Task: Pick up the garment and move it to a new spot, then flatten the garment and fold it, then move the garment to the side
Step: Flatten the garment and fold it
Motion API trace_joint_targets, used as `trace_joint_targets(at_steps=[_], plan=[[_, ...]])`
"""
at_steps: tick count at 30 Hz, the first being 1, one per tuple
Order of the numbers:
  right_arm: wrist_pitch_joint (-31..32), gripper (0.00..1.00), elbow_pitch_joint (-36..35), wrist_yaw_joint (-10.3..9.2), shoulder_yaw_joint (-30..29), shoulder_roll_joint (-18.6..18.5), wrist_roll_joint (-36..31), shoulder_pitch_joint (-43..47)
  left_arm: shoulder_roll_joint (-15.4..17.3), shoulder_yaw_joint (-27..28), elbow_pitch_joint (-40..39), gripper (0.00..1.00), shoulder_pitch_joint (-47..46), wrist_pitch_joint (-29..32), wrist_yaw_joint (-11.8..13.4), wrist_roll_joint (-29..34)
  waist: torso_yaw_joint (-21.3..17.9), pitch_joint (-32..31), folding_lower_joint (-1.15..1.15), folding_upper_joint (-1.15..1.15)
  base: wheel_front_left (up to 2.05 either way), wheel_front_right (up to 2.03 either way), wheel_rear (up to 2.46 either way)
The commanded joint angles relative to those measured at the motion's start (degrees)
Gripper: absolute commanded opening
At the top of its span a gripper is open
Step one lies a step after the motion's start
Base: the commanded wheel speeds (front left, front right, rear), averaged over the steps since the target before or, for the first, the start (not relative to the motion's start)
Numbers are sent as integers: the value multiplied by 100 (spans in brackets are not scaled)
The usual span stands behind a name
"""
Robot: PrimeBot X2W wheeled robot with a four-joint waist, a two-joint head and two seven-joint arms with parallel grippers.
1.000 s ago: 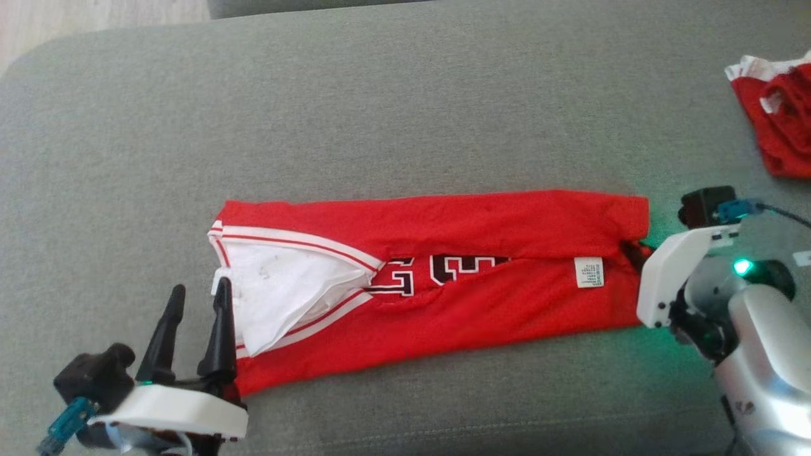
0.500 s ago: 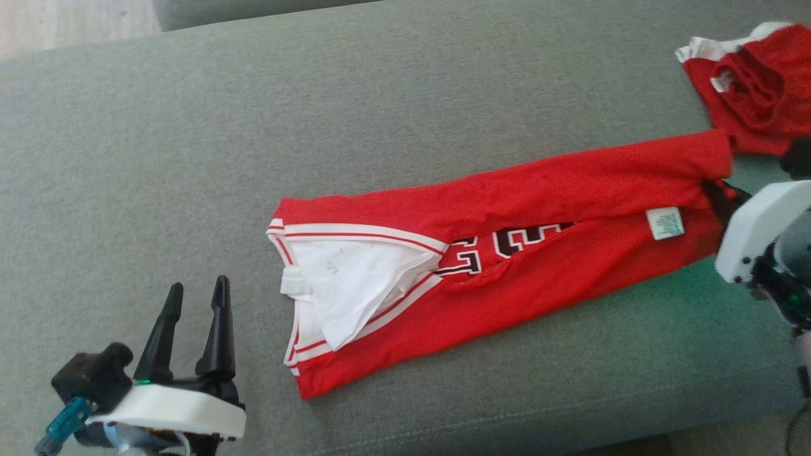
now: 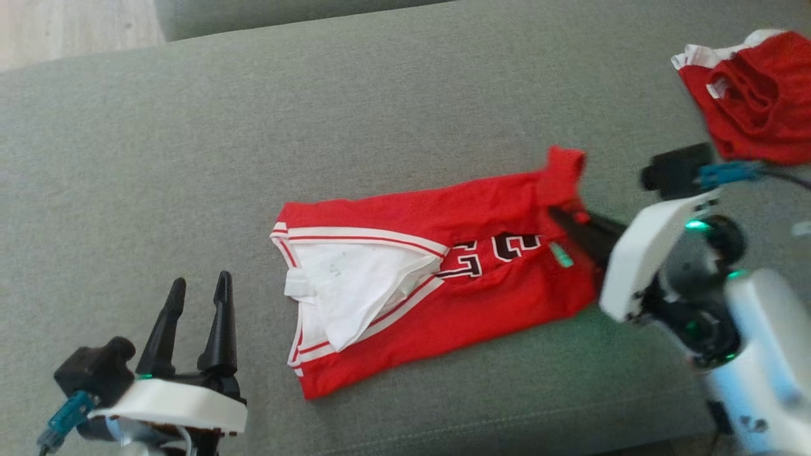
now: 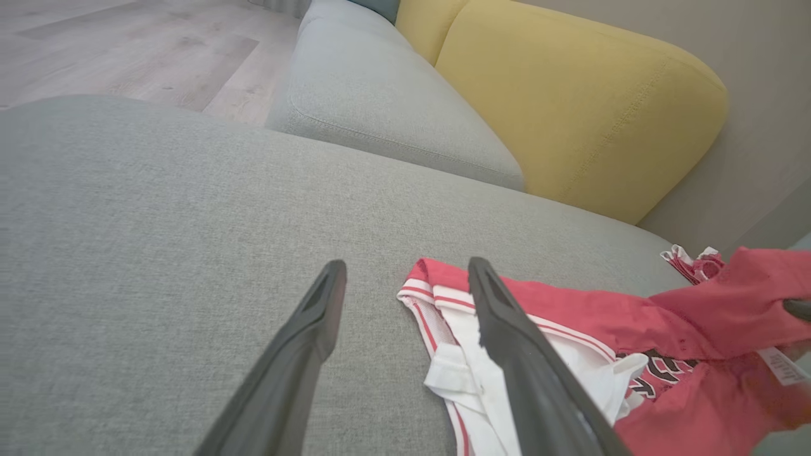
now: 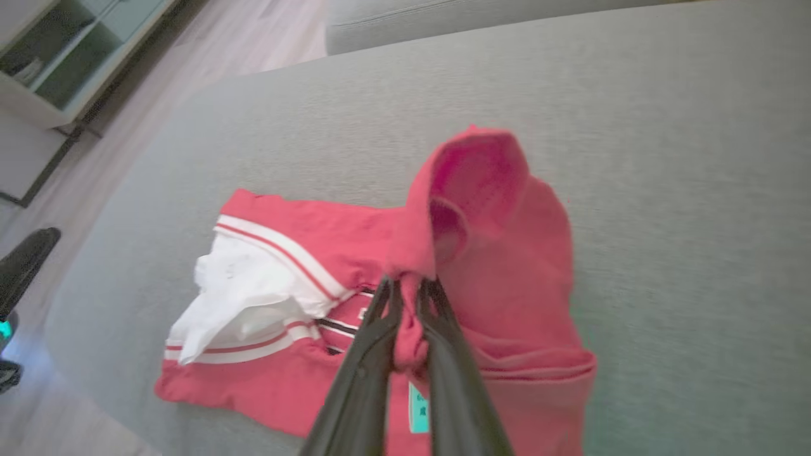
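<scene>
A red garment point(image 3: 443, 278) with white trim and dark numerals lies folded lengthwise on the grey sofa cushion point(image 3: 355, 114). My right gripper point(image 3: 561, 218) is shut on its right end, holding that end lifted and carried over toward the middle; the right wrist view shows the fabric point(image 5: 488, 215) bunched between the fingers point(image 5: 374, 354). My left gripper point(image 3: 197, 291) stands open at the lower left, a little left of the garment's white collar end point(image 3: 342, 285). In the left wrist view the collar end point(image 4: 469, 354) lies behind the right finger point(image 4: 526, 367).
A second crumpled red and white garment point(image 3: 754, 101) lies at the cushion's far right. A yellow back cushion point(image 4: 583, 107) and another grey seat point(image 4: 380, 95) stand beyond. Wooden floor point(image 4: 127, 44) lies off the cushion's far left edge.
My right gripper has pulled the garment's right end first out to the right, then lifted it and brought it back left over the garment, shortening it. The head camera shifted. The left gripper stayed put.
</scene>
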Motion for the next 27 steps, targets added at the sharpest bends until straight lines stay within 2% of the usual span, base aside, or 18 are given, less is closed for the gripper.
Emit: trace_joint_targets(at_steps=[1,7,16,27], plan=[[30,0,-254,37,117,29,36,-140,30,187,-141,100,-224,-69,-11,30,41,-23,0,0,0,0,0],[12,0,-168,37,798,441,180,-361,-26,137,-113,100,-249,-69,-37,39,250,-81,0,0,0,0,0],[-558,0,567,37,1441,1140,387,-819,-82,42,-69,100,-319,-68,-80,69,650,-69,0,0,0,0,0],[-1098,0,1452,37,2187,1395,733,-1126,-126,-7,5,100,-393,-67,-119,93,883,17,0,0,0,0,0]])
